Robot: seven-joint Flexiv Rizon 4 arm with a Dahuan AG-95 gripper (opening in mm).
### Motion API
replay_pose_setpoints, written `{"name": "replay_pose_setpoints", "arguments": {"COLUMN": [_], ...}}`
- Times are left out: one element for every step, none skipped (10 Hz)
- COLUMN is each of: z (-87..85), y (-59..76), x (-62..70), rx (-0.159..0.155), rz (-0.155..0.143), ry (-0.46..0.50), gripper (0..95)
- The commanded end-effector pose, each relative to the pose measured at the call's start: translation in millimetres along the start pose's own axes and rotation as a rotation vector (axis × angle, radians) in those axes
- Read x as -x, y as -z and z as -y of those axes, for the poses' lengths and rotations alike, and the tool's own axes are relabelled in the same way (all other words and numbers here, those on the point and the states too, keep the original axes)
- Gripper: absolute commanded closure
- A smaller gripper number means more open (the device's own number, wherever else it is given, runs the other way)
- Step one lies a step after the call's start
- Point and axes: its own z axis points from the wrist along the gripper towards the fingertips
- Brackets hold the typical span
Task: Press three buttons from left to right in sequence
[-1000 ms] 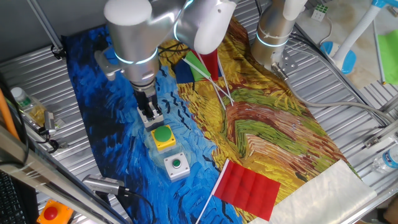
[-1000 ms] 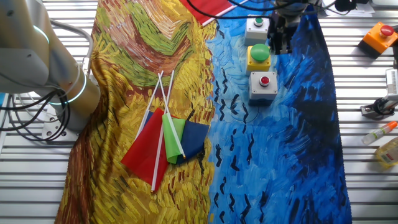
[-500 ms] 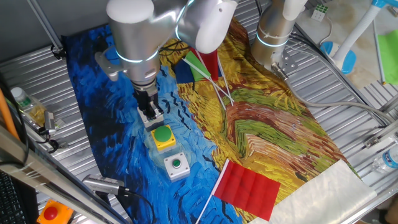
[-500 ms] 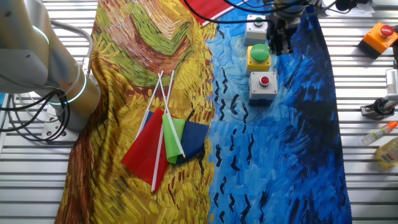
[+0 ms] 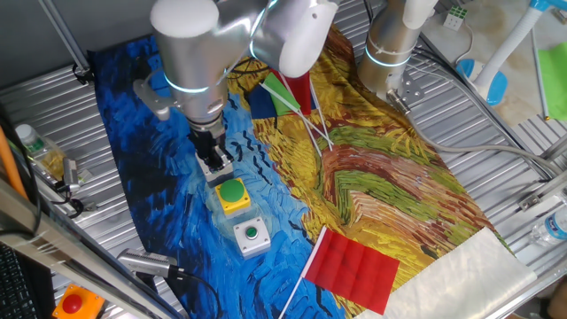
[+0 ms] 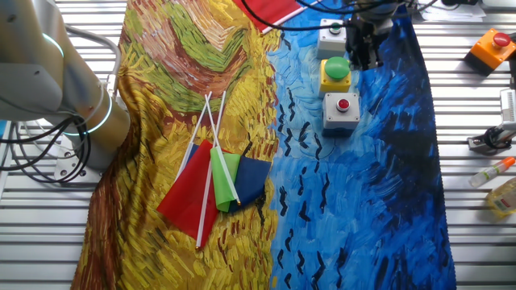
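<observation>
From one fixed view, my gripper [image 5: 213,157] hangs high in front of the grey box with the red button, hiding its button and part of its top. Below it in the picture sit the yellow box with the large green button [image 5: 233,195] and then the grey box with the small green button [image 5: 251,237], in one close row on the painted cloth [image 5: 372,186]. I judge no press is under way; the next press calls for a short shift over the button and then a move down. How wide my jaws stand I cannot tell here.

From the other fixed view, the grey box with the red button [image 6: 342,111] shows plainly, my gripper [image 6: 363,50] sitting just beside the row, above the cloth. Jaw state is hidden here too. The boxes nearly touch, so sideways travel needs height; the orange box [image 6: 492,47] lies well apart
</observation>
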Motion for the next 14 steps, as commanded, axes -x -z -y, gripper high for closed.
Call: {"name": "replay_pose_setpoints", "arguments": {"z": [-0.1,-0.1,-0.1,-0.1,-0.1,-0.1,-0.1,-0.1,-0.1,-0.1,-0.1,-0.1,-0.1,-0.1], "y": [-0.2,-0.2,-0.2,-0.2,-0.2,-0.2,-0.2,-0.2,-0.2,-0.2,-0.2,-0.2,-0.2,-0.2], "x": [-0.5,-0.5,-0.5,-0.5,-0.5,-0.5,-0.5,-0.5,-0.5,-0.5,-0.5,-0.5,-0.5,-0.5], "rx": [-0.078,-0.073,-0.07,-0.066,-0.061,-0.051,-0.042,-0.04,-0.02,-0.012,-0.014,-0.013,-0.014,-0.013], "rz": [-0.054,-0.055,-0.055,-0.052,-0.05,-0.05,-0.056,-0.056,-0.059,-0.058,-0.06,-0.059,-0.059,-0.059], "ry": [-0.024,-0.026,-0.016,-0.01,-0.012,-0.02,-0.021,-0.022,-0.027,-0.023,-0.023,-0.022,-0.02,-0.021], "gripper": [95.0,95.0,95.0,95.0,95.0,95.0,95.0,95.0,95.0,95.0,95.0,95.0,95.0,95.0]}}
